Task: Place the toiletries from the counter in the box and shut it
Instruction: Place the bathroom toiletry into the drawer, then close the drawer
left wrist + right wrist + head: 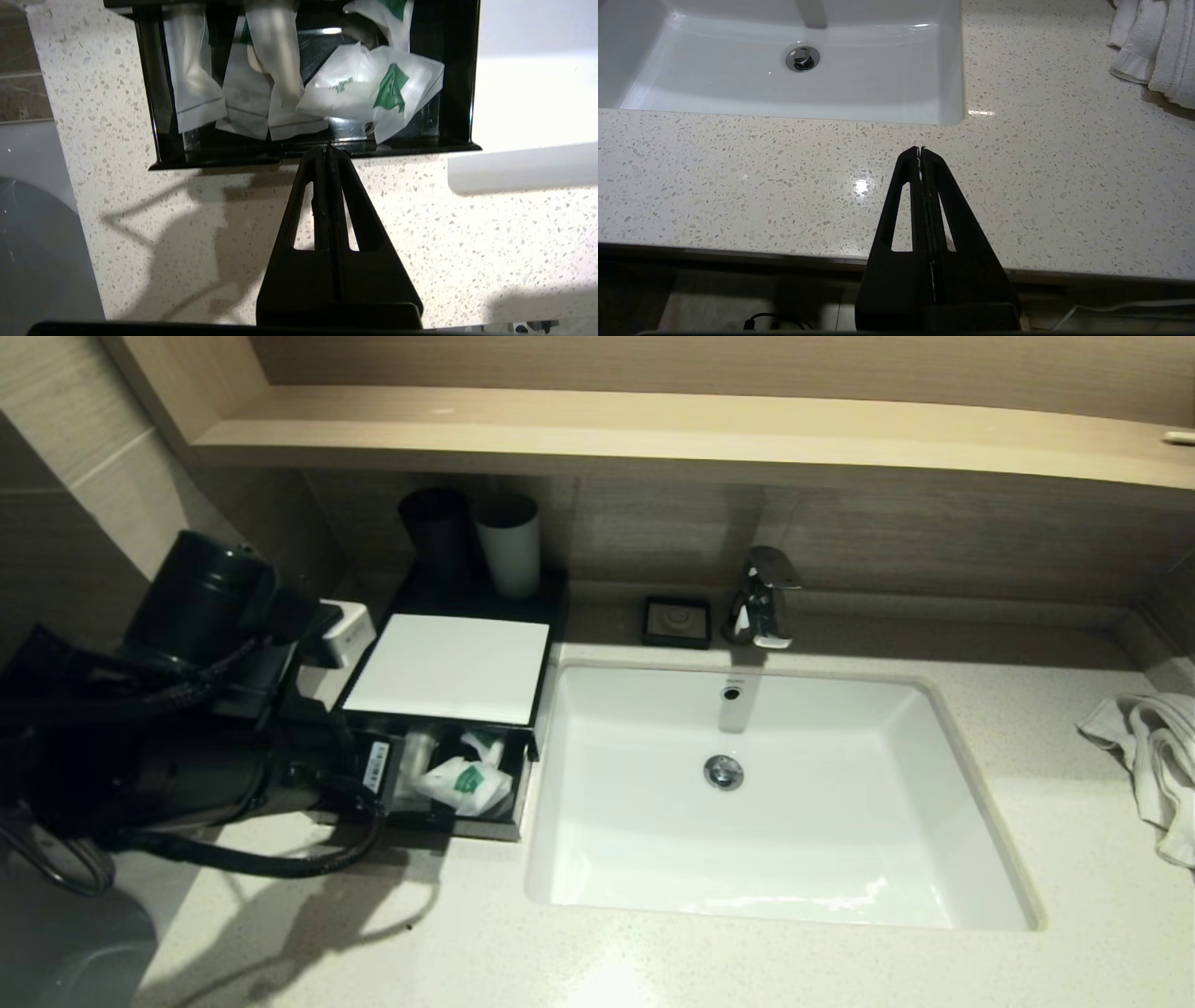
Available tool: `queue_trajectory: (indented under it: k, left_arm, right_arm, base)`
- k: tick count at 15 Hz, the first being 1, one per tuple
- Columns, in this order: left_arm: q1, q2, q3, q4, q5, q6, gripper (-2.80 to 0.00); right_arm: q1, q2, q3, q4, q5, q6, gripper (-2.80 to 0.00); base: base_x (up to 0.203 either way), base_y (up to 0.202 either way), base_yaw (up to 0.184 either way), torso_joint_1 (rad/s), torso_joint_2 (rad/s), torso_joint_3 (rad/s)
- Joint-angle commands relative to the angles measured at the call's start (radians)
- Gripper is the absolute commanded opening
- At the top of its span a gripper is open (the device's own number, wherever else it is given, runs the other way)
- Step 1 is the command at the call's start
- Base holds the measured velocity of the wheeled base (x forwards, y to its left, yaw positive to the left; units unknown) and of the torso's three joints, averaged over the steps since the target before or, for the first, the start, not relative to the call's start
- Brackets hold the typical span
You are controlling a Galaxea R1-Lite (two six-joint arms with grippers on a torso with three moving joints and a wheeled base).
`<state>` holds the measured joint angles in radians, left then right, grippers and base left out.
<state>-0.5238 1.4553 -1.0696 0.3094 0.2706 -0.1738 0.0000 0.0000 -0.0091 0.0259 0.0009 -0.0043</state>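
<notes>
The box [446, 668], black with a white top panel, stands on the counter [653, 961] left of the sink. Its front drawer [308, 156] is pulled out. Inside lie the toiletries: white sachets with green labels [373, 88] and clear-wrapped packets [196, 88]; in the head view the sachets [464, 784] show in the drawer. My left gripper [326, 148] is shut with nothing in it, its tips at the drawer's front lip. The left arm [205, 756] reaches in from the left. My right gripper [920, 149] is shut and empty above the counter's front edge, out of the head view.
The white sink [775, 803] with faucet [766, 597] lies right of the box. A black cup [434, 532] and a white cup [509, 541] stand on the back of the box's top, a black soap dish [677, 621] beside the faucet. A white towel [1153, 756] lies far right. A wooden shelf [653, 429] hangs overhead.
</notes>
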Motion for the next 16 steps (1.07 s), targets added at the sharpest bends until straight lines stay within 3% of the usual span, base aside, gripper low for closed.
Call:
queue_trajectory:
  k: [1,7,11,16]
  left_arm:
    - [-0.001,-0.051,0.057,0.001,0.001,-0.004,-2.80]
    - [-0.001,-0.073,0.185,-0.025,-0.008,-0.010,-2.80]
    - [-0.001,-0.014,0.250,-0.121,-0.005,-0.011,-2.80]
    - [-0.001,0.033,0.267,-0.177,-0.008,-0.013,-2.80]
  right_arm:
    - [0.000,0.000,0.000,0.000,0.001,0.000,-2.80]
    - [0.000,0.000,0.000,0.000,-0.001,0.000,-2.80]
    - [0.000,0.000,0.000,0.000,0.001,0.000,-2.80]
    - [0.000,0.000,0.000,0.000,0.001,0.000,-2.80]
  base:
    - [0.000,0.000,0.000,0.000,0.00,0.000]
    - [0.000,0.000,0.000,0.000,0.00,0.000]
    - [0.000,0.000,0.000,0.000,0.00,0.000]
    - [0.000,0.000,0.000,0.000,0.00,0.000]
